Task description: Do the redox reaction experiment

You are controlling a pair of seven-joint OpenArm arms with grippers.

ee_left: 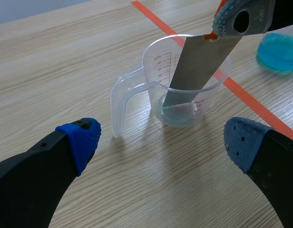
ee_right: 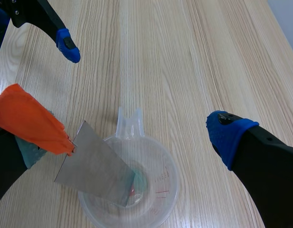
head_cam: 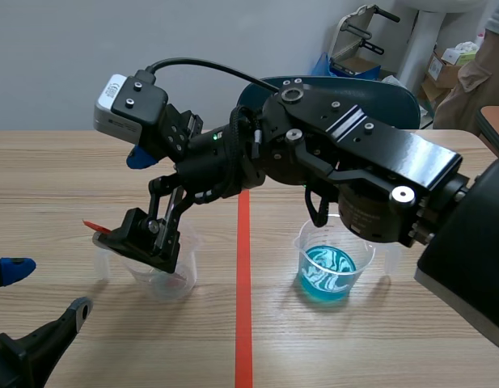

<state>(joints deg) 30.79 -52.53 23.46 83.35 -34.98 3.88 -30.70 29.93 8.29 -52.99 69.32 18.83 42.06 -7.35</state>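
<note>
A clear measuring cup [head_cam: 187, 267] [ee_left: 155, 59] [ee_right: 166, 176] with a little liquid stands left of the tape line. A metal scraper blade [ee_left: 198, 66] [ee_right: 96, 171] stands slanted in it, and its orange handle [ee_right: 30, 121] [head_cam: 94, 226] lies against one finger of my right gripper [head_cam: 144, 198] [ee_right: 132, 142]. That gripper's fingers stand wide apart above the cup; its other finger [ee_right: 229, 135] is far from the blade. My left gripper [head_cam: 43, 295] [ee_left: 163, 142] is open, low on the near side of the cup, and holds nothing. A second cup of blue liquid [head_cam: 336, 271] [ee_left: 279, 50] stands right of the line.
An orange-red tape line [head_cam: 243, 283] runs between the two cups. The right arm [head_cam: 354, 162] stretches across the table above the blue cup. A dark chair [head_cam: 395, 97] and boxes [head_cam: 447, 69] stand behind the table's far edge.
</note>
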